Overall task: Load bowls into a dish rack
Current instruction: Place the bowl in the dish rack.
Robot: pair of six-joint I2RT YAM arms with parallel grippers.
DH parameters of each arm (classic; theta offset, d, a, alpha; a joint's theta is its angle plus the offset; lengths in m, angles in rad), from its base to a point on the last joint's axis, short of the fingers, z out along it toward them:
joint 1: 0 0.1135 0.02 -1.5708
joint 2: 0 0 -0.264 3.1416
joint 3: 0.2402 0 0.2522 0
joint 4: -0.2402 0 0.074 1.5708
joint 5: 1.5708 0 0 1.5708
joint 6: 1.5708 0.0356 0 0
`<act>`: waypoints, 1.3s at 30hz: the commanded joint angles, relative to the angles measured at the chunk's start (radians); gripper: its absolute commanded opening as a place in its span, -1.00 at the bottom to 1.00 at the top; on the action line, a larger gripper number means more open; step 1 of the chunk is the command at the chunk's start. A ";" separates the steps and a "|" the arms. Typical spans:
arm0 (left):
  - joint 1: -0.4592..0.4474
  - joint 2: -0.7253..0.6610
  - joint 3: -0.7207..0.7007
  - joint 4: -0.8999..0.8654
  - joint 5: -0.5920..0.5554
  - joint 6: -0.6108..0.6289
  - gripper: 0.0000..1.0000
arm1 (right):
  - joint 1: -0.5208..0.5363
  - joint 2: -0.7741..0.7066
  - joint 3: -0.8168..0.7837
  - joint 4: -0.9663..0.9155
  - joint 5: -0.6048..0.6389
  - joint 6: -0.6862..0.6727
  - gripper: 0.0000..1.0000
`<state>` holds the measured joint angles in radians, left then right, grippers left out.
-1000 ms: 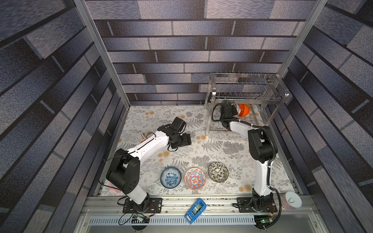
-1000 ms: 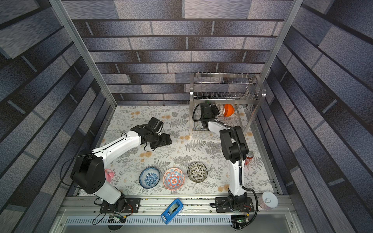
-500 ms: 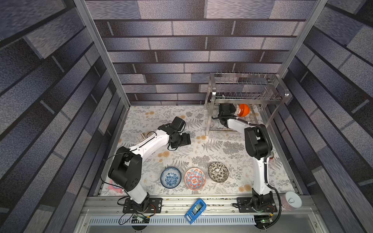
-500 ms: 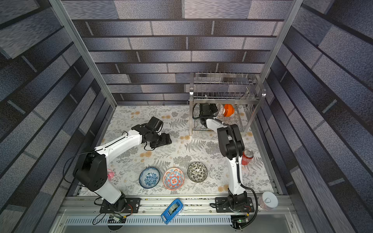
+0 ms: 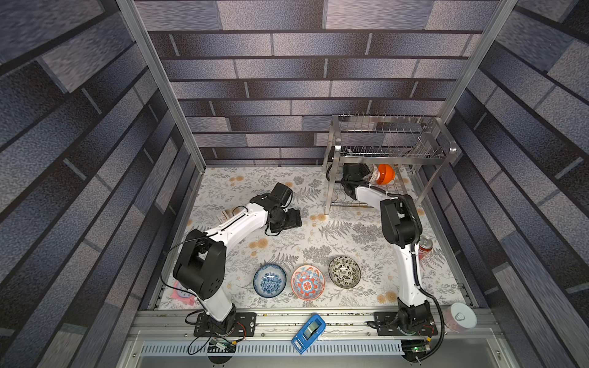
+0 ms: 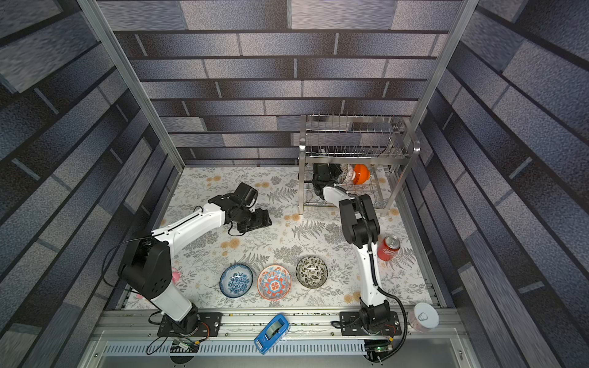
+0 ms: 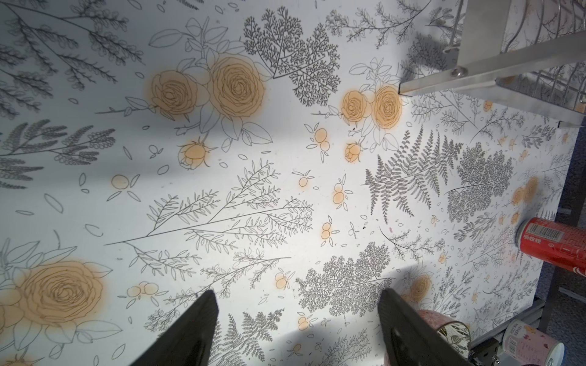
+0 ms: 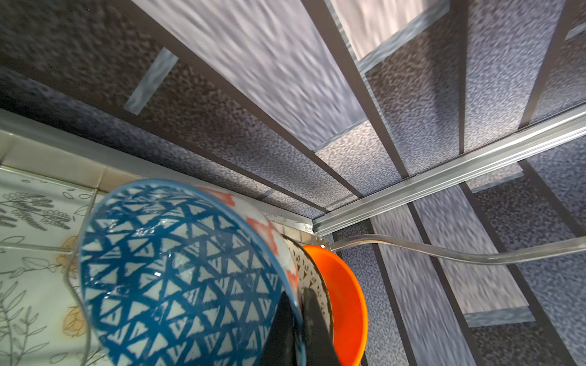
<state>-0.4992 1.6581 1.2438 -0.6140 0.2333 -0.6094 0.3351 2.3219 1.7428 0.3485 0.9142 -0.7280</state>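
Now my right arm reaches a little deeper under the upper tier of the rack (image 5: 392, 156) than it did a second ago. The elbow has swung in toward the rack, and the wrist sits farther inside the lower tier. My right gripper (image 8: 296, 293) is pinched on the rim of the triangle bowl (image 8: 177, 269), one finger inside and one outside. That bowl stands on edge with its mouth toward my wrist camera, close against the lattice bowl (image 8: 306, 263). The orange bowl (image 8: 345, 291) is behind that one. I cannot tell whether the triangle bowl touches the lattice bowl or already rests on the wires. As I judge it, the third bowl is at its slot and I only have to seat it and let go.

My left gripper (image 7: 297, 294) is spread wide and holds nothing. It hangs over the bare mat (image 7: 285, 190) mid-table, about where it was a second ago. The floral bowl (image 5: 269, 280), medallion bowl (image 5: 307, 282) and black bowl (image 5: 344, 271) lie mouth-up in a row near my bases. They have not moved and are well apart from the rack. By my count, half the job is left.
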 commanded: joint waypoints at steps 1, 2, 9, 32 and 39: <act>0.008 0.012 0.029 -0.018 0.014 0.022 0.64 | -0.002 0.012 0.053 0.061 0.032 -0.014 -1.00; 0.008 0.013 0.029 -0.018 0.015 0.023 0.64 | -0.001 0.014 0.056 0.060 0.032 -0.040 -1.00; 0.011 0.020 0.026 -0.012 0.023 0.023 0.64 | 0.003 0.014 0.060 0.019 0.018 -0.033 -1.00; 0.022 0.010 -0.013 0.011 0.037 0.020 0.64 | 0.053 0.075 0.085 0.006 0.038 -0.119 -1.00; 0.027 0.007 -0.020 0.013 0.041 0.019 0.64 | 0.062 0.087 0.101 -0.017 0.043 -0.124 -1.00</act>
<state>-0.4824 1.6730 1.2369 -0.6029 0.2626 -0.6094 0.3695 2.3814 1.8156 0.3424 0.9718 -0.8513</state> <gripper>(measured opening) 0.820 0.065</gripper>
